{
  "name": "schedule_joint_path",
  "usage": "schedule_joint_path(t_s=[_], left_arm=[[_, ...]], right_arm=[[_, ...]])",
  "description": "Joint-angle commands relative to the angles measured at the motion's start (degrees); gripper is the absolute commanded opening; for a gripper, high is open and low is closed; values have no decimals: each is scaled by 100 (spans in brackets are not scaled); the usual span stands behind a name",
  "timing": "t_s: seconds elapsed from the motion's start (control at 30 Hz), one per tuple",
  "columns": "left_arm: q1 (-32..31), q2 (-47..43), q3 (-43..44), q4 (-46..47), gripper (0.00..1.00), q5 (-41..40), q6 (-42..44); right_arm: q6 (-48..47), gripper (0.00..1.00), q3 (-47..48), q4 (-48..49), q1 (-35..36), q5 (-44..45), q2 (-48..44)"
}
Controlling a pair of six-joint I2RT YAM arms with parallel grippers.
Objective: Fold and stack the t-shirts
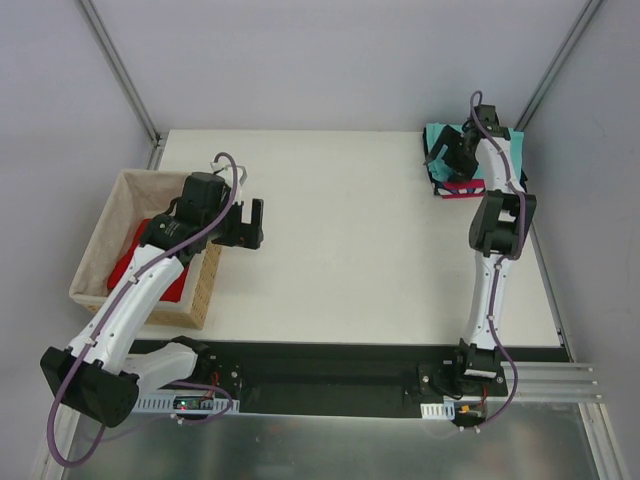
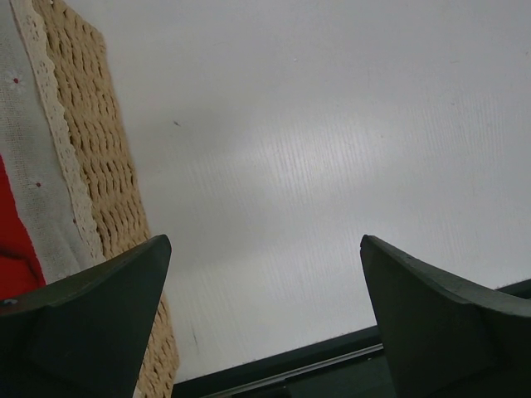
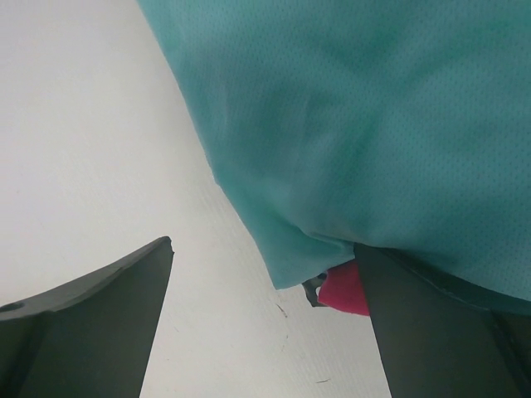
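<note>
A white table (image 1: pixel 350 250) stands between plain pale grey walls (image 1: pixel 330 60)

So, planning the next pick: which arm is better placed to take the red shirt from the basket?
Left. The left gripper, open, hangs just past the basket's right rim, near the red shirt. The right gripper is over the folded stack at the far right corner.

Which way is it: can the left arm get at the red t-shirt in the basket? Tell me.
Probably yes. The red t-shirt lies uncovered in the open-topped basket, and the left end effector hangs open just beside it, over the table.
</note>
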Motion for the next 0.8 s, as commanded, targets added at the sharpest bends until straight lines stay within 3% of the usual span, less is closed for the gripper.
schedule_joint_path(t_s=[0.0,0.1,0.3,0.57,0.67,0.77], left_arm=[[-65,-23,281,-45,99,-221,17],[-56,-259,351,-72,99,-923,-80],[5,-480,974,-326,99,-1153,-167],[303,-594,1213,-617,99,-2366,-247],[1067,-647,1064,-704,99,-1624,-519],[1455,-455,975,-941,99,-1575,-765]], right_arm=[[-12,96,-561,279,-94,157,-378],[-196,96,-1011,359,99,498,-1368],[-548,97,-1705,420,793,1080,-3643],[-232,97,-4496,1308,1953,1070,-6301],[-232,97,-5210,1554,2594,1377,-6794],[-171,97,-5546,1599,3131,1510,-6988]])
